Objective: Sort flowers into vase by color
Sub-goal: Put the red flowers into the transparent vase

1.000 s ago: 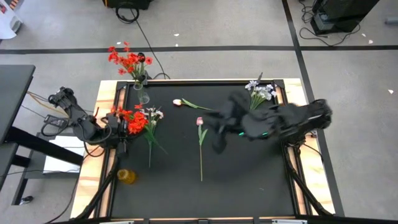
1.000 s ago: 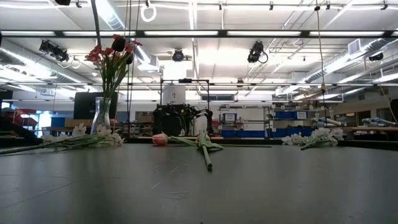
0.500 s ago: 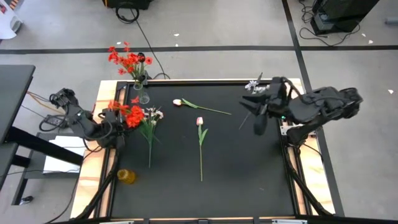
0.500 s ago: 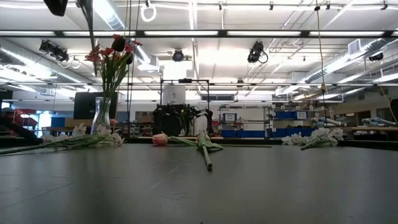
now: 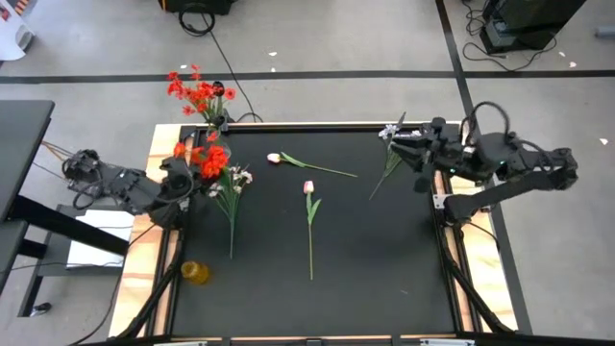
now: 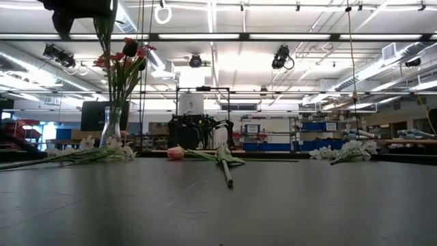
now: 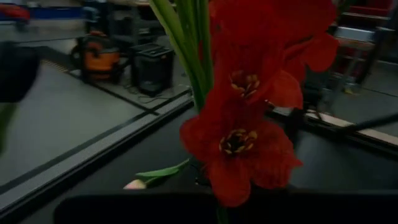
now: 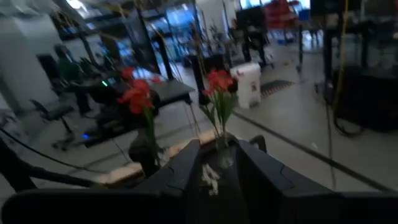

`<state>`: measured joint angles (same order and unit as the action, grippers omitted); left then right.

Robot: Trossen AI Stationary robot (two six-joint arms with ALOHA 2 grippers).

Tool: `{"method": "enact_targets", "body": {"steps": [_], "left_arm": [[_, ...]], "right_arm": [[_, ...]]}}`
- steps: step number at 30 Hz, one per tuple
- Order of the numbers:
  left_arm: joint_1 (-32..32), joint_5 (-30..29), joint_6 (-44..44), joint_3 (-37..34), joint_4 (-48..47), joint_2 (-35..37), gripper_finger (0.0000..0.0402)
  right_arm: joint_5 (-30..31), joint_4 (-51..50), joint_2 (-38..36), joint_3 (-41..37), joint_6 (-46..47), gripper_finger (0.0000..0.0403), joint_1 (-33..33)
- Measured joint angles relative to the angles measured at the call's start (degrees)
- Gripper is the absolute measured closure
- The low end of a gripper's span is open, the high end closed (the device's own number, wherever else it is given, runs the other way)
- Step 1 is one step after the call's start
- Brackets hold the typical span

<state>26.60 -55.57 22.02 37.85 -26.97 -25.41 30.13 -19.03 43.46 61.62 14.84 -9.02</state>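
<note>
A glass vase [image 5: 220, 146] with red flowers [image 5: 197, 94] stands at the table's far left; it also shows in the low view [image 6: 113, 126]. My left gripper [image 5: 185, 175] is shut on another red spray [image 5: 209, 160], whose blooms [image 7: 239, 140] fill the left wrist view. A white spray [image 5: 231, 185] lies flat by the vase. Two pink tulips [image 5: 275, 157] [image 5: 308, 188] lie mid-table. Another white spray [image 5: 390, 135] lies at the far right. Beside it my right gripper [image 8: 217, 149] is open and holds nothing. My left gripper holds the red spray by its green stem, below the blooms. The blooms hide the place of contact in the wrist view and in the high view. The spray is lifted clear of the table, its blooms [image 5: 213, 154] close beside the vase.
A yellow round object [image 5: 195, 272] sits on the black mat, just inside its left edge. Cables run behind the table's far left corner [image 5: 207, 19]. The black mat [image 5: 384, 259] is bare toward the near right.
My left gripper has carried the red spray toward the far edge, closer to the vase, and stays shut on it. My right arm has drawn back from the middle of the table to the far right corner, still open.
</note>
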Motion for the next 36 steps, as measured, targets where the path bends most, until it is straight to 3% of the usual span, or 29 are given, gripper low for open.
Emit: {"method": "enact_targets", "body": {"steps": [6,12,19,28,34,36], "left_arm": [[-11.3,4.6,0.4,0.0,0.0,-0.1,0.0394],[-24.9,13.4,-0.6,0.0,-2.7,-1.8,0.0394],[-36.1,14.3,-0.7,0.0,-1.5,-2.8,0.0394],[-40.9,14.8,-3.8,3.7,-1.8,-3.9,0.0394],[-40.9,14.7,-5.0,16.0,-17.5,-3.9,0.0394],[-40.9,11.6,-5.4,20.4,-22.6,-3.8,0.0394]], "right_arm": [[-6.0,3.4,-8.6,-6.2,-4.7,0.0293,4.6],[-4.7,1.6,-15.2,-9.4,-9.0,0.0293,7.3],[-1.2,1.8,-18.4,-10.3,-10.4,0.0293,7.7],[-1.2,1.8,-18.8,-10.4,-10.4,0.0293,7.6],[-1.3,1.8,-18.8,-10.4,-10.3,0.0293,7.6],[-1.3,1.8,-18.8,-10.4,-10.3,0.0293,7.6]]}}
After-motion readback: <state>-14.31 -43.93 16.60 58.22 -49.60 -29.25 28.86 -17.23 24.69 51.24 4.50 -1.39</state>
